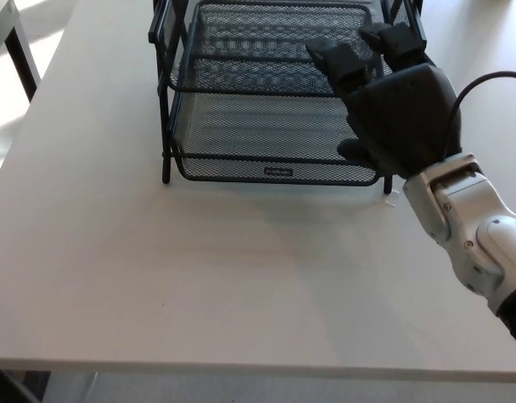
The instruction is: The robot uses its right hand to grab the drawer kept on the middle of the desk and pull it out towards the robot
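Note:
A black wire-mesh drawer rack [165,101] stands at the far middle of the white desk [199,277]. Its lower drawer [266,134] has a front rim with a small label [277,172]; an upper mesh tray [258,42] sits above it. My right hand [392,105] hovers over the right front part of the rack, fingers [342,63] spread apart above the mesh and the thumb [355,151] near the lower drawer's front right rim. It holds nothing. The drawer's right front corner shows just below the hand.
A bare stretch of the desk lies between the rack and the near edge [241,365]. Another white table's corner [6,34] with a dark leg shows at the far left. A black cable [493,77] runs off from my right wrist.

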